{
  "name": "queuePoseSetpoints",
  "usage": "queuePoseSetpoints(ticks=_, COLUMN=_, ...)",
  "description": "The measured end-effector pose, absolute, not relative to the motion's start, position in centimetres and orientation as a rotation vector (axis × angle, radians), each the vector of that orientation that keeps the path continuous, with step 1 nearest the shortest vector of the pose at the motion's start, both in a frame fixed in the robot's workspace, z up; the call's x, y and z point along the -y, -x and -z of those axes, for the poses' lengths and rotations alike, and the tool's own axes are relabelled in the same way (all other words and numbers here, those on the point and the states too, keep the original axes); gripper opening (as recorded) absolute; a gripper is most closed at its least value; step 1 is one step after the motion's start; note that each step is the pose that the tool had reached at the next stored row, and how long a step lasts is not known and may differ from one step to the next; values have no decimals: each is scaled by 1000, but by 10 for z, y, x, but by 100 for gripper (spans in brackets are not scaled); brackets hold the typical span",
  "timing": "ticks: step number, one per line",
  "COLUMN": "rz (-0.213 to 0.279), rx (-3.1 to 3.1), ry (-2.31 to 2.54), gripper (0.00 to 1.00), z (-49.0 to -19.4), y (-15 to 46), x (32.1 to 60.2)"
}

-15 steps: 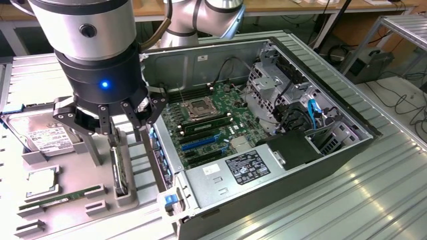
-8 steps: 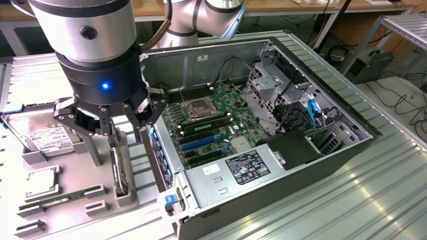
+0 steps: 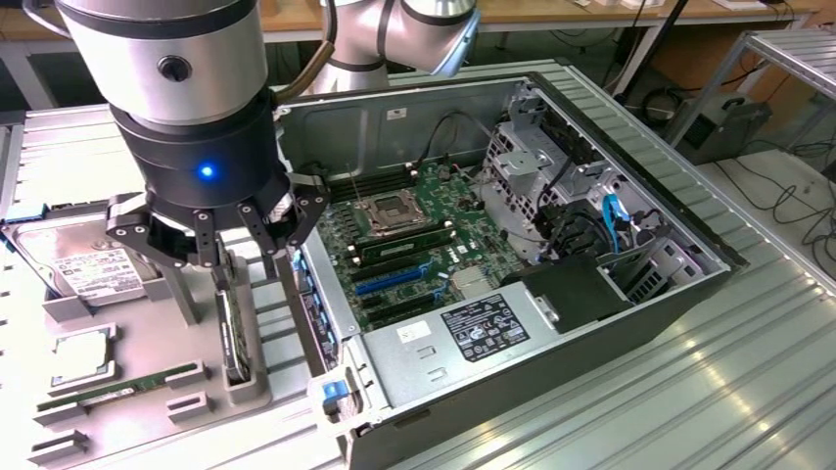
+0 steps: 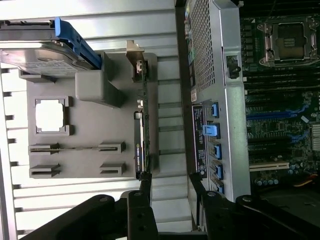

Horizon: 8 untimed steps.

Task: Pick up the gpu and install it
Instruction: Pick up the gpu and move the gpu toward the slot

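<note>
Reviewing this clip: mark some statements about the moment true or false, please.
1. The gpu stands on edge in the grey holder. True.
2. The fingers are shut on the gpu. False: they are open, just above it.
3. The computer case lies open with its motherboard in view. True.
4. The hard drive sits inside the case. False: it rests on the holder, outside the case.

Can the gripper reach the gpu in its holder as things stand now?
Probably yes. The open gripper hangs just above the gpu, which stands on edge in the grey tray, and nothing lies between them. Only the computer case is close beside.
</note>
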State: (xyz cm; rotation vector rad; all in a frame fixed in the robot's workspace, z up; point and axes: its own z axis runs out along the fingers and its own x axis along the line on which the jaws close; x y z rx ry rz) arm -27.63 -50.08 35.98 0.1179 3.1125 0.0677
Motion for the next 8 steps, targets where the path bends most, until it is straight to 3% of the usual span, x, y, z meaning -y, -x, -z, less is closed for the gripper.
queuePoseSetpoints(ticks=8, rz=-68, rx=-3112, ry=-118, gripper=42, z=-358, y=276, x=501)
